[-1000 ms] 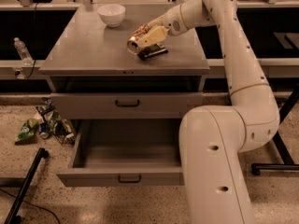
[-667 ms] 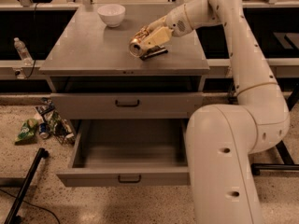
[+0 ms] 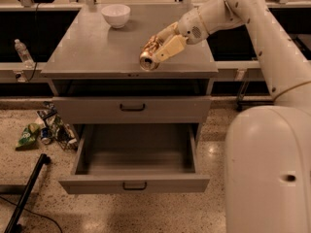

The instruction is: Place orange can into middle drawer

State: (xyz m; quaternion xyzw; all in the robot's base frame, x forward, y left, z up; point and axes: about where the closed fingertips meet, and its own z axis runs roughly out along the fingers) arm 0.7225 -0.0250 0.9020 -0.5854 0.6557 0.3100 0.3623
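Note:
The orange can (image 3: 148,57) lies on its side in my gripper (image 3: 157,46), its silvery end facing the front. The gripper is shut on the can and holds it over the front part of the grey cabinet top (image 3: 92,52), slightly right of centre. One beige finger (image 3: 170,46) lies along the can's right side. The middle drawer (image 3: 136,157) is pulled wide open below and is empty; its front (image 3: 134,183) carries a small dark bar handle. The can is above and behind the open drawer.
A white bowl (image 3: 115,14) stands at the back of the cabinet top. The upper drawer front (image 3: 132,108) is shut. A plastic bottle (image 3: 23,52) stands at the left. Packets and cans (image 3: 43,130) litter the floor left, beside a black pole (image 3: 26,193). My white arm (image 3: 267,169) fills the right.
The gripper has carried the can forward, toward the cabinet's front edge. The flat dark packet seen under the can earlier no longer shows.

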